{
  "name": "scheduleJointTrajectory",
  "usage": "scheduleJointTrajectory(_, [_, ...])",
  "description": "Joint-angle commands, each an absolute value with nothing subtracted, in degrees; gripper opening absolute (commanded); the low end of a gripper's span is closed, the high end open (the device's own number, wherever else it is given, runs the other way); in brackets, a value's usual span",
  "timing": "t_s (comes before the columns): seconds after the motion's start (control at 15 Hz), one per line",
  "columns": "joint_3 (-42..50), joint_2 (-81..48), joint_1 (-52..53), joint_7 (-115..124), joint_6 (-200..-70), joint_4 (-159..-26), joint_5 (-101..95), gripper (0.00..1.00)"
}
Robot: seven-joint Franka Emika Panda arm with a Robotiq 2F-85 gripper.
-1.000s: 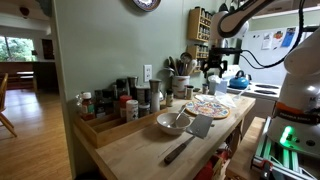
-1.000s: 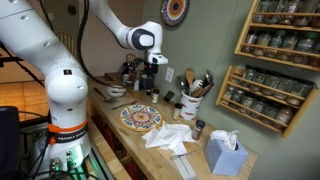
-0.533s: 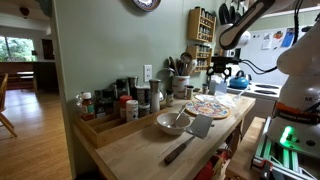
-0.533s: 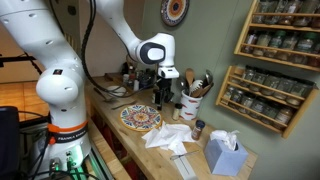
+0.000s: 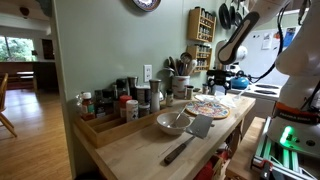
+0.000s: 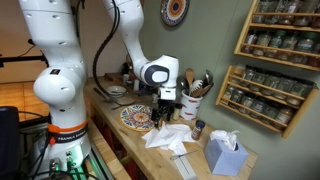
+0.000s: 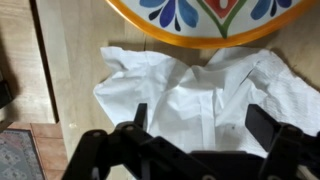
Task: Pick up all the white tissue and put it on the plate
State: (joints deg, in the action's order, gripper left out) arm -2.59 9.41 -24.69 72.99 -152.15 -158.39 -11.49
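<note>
- This is a home kitchen: a long butcher-block counter (image 5: 130, 150) runs along a green wall.
- Wooden spice racks (image 6: 272, 40) packed with small jars hang on that wall, and a crock of cooking utensils (image 6: 190, 98) stands just below them.
- A wooden tray of bottles and jars (image 5: 112, 105) lines the back of the counter, with a bowl (image 5: 172, 123) holding a spoon and a spatula (image 5: 188, 138) in front of it.
- A blue kettle (image 5: 238, 80) sits at the far end.
- A painted plate (image 6: 138, 117) and a tissue box (image 6: 225, 155) lie on the counter too.
- Past the wall's edge, a hardwood floor (image 5: 30, 140) and a window (image 5: 15, 45) show a lived-in room.
</note>
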Motion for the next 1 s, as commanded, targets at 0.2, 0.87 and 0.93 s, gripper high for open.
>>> scheduleJointTrajectory(0.2, [4.4, -1.3, -19.4, 75.4, -161.4, -156.5, -11.9, 1.00])
scheduleJointTrajectory(0.87, [11.9, -8.1, -12.4, 74.7, -161.1, -148.5, -12.1, 1.00])
scheduleJointTrajectory(0.93, [12.4, -8.9, -11.5, 75.0, -161.0, -147.5, -12.3, 1.00])
